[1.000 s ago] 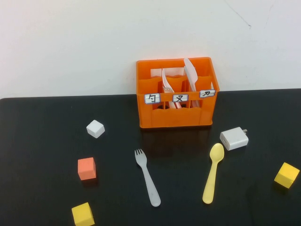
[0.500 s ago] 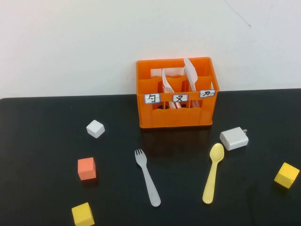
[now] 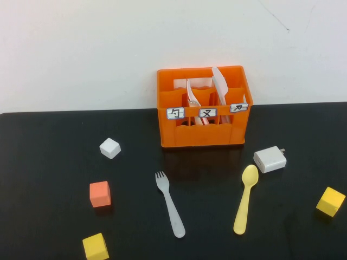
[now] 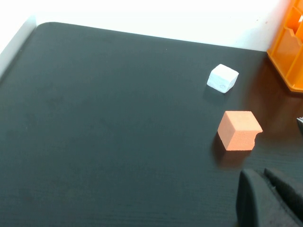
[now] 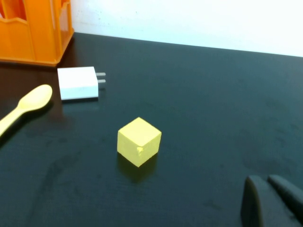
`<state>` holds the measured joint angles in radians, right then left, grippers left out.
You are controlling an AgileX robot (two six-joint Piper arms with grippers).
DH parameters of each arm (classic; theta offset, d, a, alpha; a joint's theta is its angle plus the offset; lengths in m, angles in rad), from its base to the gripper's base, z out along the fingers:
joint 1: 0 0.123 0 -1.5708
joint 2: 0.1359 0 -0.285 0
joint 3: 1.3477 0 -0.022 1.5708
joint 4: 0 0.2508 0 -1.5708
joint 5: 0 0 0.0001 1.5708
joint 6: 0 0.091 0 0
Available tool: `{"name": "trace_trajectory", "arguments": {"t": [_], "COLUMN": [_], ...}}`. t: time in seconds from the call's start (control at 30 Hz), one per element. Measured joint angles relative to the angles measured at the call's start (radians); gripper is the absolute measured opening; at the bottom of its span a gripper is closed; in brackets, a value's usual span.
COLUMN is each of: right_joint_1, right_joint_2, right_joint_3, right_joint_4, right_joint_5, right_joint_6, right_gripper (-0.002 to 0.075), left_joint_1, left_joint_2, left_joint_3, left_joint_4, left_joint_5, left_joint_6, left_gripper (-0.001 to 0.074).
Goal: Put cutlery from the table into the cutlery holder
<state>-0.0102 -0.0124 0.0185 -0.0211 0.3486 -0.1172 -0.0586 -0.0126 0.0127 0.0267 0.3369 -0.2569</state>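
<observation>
A translucent whitish fork (image 3: 169,203) lies on the black table (image 3: 49,157) in front of the orange cutlery holder (image 3: 203,135), tines toward it. To its right lies a pale yellow spoon (image 3: 245,198), whose bowl (image 5: 33,100) also shows in the right wrist view. The holder stands at the table's back edge with white utensils in its middle and right compartments. Neither arm appears in the high view. My left gripper (image 4: 264,177) is shut and empty near the orange cube (image 4: 239,130). My right gripper (image 5: 267,182) is shut and empty near a yellow cube (image 5: 138,141).
A white cube (image 3: 110,148), an orange cube (image 3: 100,194) and a yellow cube (image 3: 95,246) lie on the table's left side. A white charger plug (image 3: 270,159) sits just right of the spoon's bowl, and another yellow cube (image 3: 331,201) lies at the far right.
</observation>
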Motion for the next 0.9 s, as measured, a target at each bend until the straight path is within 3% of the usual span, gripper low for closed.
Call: {"name": "trace_trajectory", "arguments": {"t": [0.9], "right_joint_1": [0.0], "right_joint_2": [0.0], "right_joint_3": [0.0], "right_joint_4": [0.0], "right_joint_5": [-0.005], "right_joint_6": [0.0], "right_gripper": [-0.0002], "left_joint_1": [0.0], "left_joint_2": [0.0], "left_joint_3": [0.0], "left_joint_4": [-0.011], "left_joint_5": [0.0], "left_joint_6": [-0.002], "left_gripper": [-0.0002]}}
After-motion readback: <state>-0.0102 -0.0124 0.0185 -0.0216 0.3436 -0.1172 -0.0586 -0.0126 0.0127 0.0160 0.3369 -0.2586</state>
